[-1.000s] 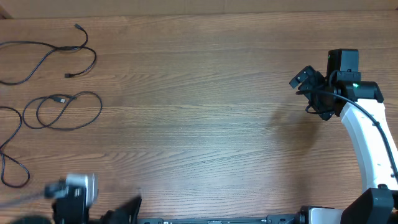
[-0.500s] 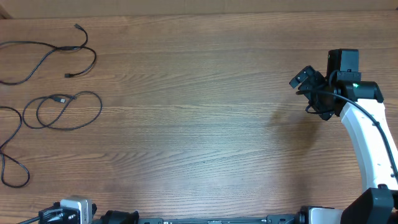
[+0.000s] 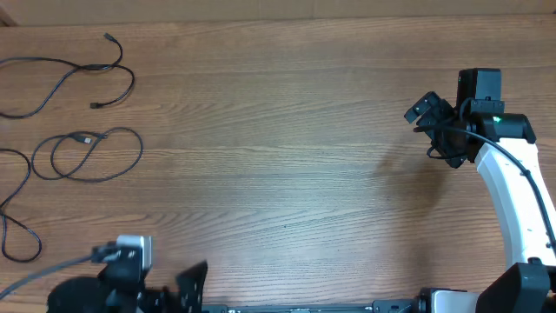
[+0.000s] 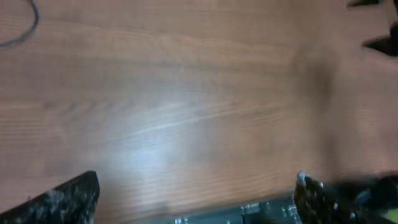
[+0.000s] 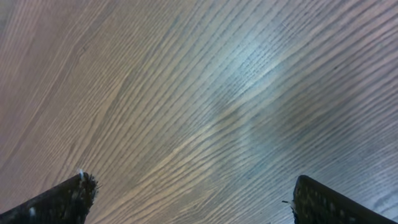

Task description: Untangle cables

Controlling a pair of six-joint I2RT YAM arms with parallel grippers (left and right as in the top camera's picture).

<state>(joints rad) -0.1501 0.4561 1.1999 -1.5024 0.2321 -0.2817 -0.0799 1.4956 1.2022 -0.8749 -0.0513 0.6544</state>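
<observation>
Several thin black cables lie at the table's far left. One cable (image 3: 87, 68) curves along the back, and another cable (image 3: 95, 156) is looped in front of it, trailing off toward the left edge. A short arc of cable (image 4: 28, 28) shows at the top left of the left wrist view. My left gripper (image 3: 187, 291) (image 4: 196, 202) is raised at the front edge, right of the cables and well apart from them, open and empty. My right gripper (image 3: 434, 135) (image 5: 196, 199) hovers at the far right, open over bare wood.
The wooden table (image 3: 278, 148) spans the whole view. The right arm's white link (image 3: 512, 200) runs along the right side. A dark base rail (image 3: 304, 308) lines the front edge. Dark parts of the right arm (image 4: 379, 37) show at the top right of the left wrist view.
The left arm dipped almost out of the overhead view at the front edge, then came back in, a little further right. The right arm and the cables have not moved.
</observation>
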